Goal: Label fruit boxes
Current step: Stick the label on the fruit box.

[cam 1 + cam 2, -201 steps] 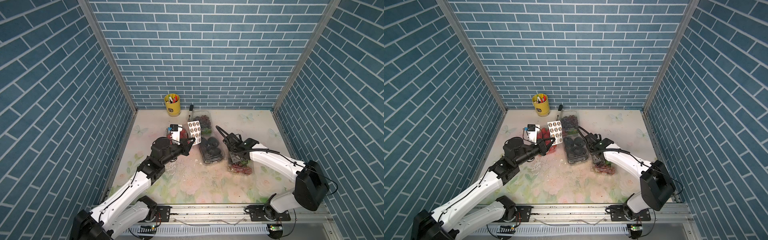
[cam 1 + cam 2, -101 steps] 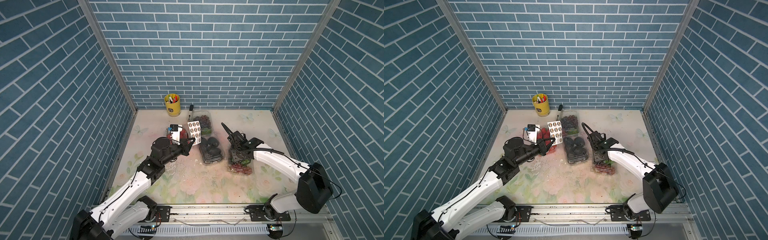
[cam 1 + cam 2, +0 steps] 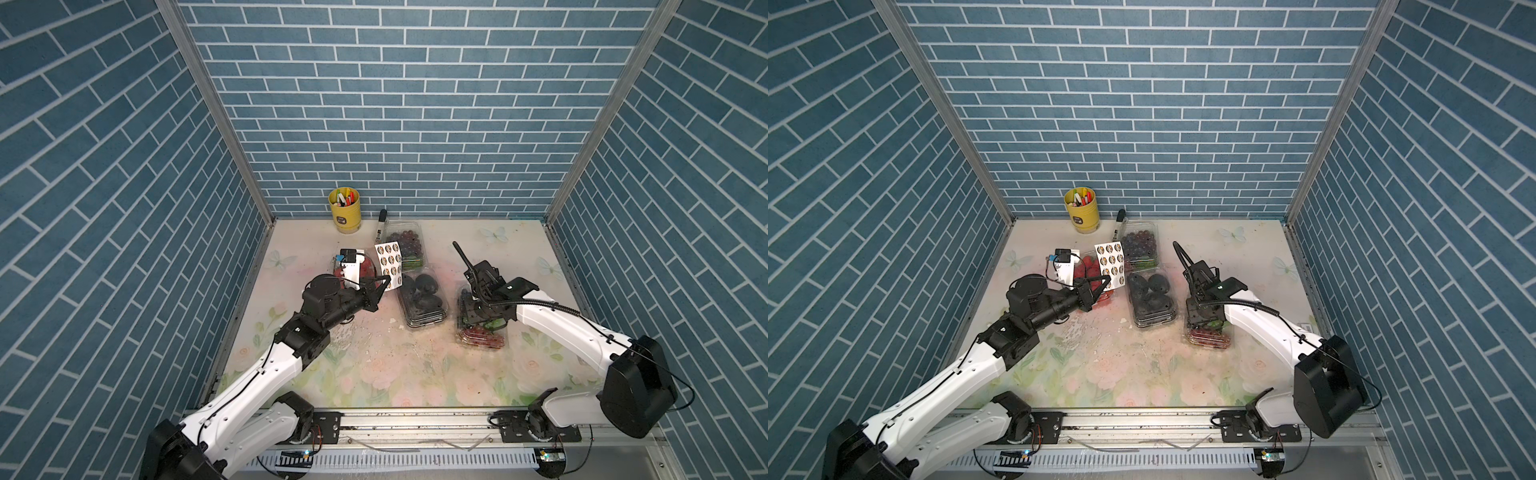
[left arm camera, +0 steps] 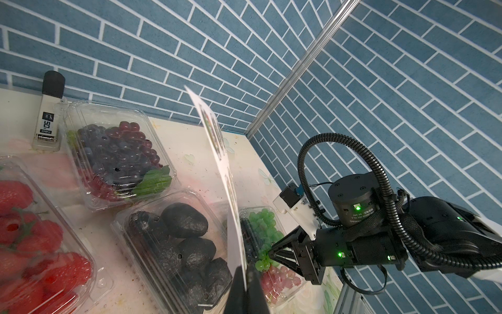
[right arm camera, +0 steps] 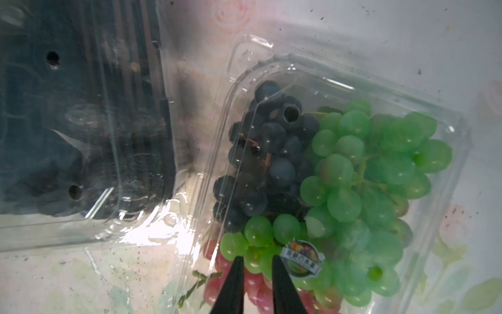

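Note:
Four clear fruit boxes sit mid-table: strawberries, dark purple grapes, black fruit and mixed grapes. My left gripper is shut on the lower edge of the white sticker sheet and holds it upright over the strawberry box; the sheet shows edge-on in the left wrist view. My right gripper points down at the lid of the mixed grapes box, its fingers slightly apart with nothing between them. A round sticker lies on that lid beside the fingertips.
A yellow pen cup stands at the back wall. A marker lies next to the purple grape box. Blue brick walls close three sides, and a metal rail runs along the front edge.
My right gripper's fingers have parted from shut above the mixed grapes box, and that wrist has shifted slightly right and back. My left arm and the sheet have not moved.

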`<state>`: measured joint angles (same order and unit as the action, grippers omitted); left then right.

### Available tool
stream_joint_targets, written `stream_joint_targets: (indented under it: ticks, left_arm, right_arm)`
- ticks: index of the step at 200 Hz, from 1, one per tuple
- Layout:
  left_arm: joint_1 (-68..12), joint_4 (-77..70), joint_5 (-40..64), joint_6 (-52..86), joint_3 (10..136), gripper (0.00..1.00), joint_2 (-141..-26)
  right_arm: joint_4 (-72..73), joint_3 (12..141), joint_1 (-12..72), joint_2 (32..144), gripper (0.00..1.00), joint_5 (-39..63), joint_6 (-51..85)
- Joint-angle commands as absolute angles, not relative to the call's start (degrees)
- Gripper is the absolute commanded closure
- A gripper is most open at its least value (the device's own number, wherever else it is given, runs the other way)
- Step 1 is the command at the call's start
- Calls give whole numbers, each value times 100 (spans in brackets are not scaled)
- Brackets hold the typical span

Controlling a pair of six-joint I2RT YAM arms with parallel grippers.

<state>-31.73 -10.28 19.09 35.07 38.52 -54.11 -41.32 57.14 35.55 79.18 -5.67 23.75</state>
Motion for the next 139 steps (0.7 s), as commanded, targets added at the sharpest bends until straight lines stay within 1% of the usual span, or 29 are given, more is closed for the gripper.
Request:
stream_joint_targets:
  ticks: [1,24,39,54,70,90,139]
  left_arm:
    - [-3131,-987,1884,3431,3850,100,-5414]
    - [-3129,-980,1882,3434,3850,100,-5396]
    - [-3129,-967,1893,3427,3850,100,-5379]
    - [-3135,-973,1898,3428,3863,100,-5377]
    - [-3136,-977,1906,3436,3865,100,-5378]
    - [-3130,-984,1902,3432,3855,100,-5383]
    - [-3122,-971,1899,3427,3869,100,-5389]
  right_arm:
    - [-4111,5582,3511,7756,79,-246,2522]
    - [-4122,5572,3472,7587,79,-417,2549]
    - [-4128,5549,3417,7431,81,-546,2587]
    - [-4081,5497,3326,7285,89,-570,2634]
    - [-4077,5454,3229,7226,92,-619,2678]
    - [-4127,5430,3102,7255,100,-737,2689]
    - [-4026,5405,2955,7450,100,-571,2637]
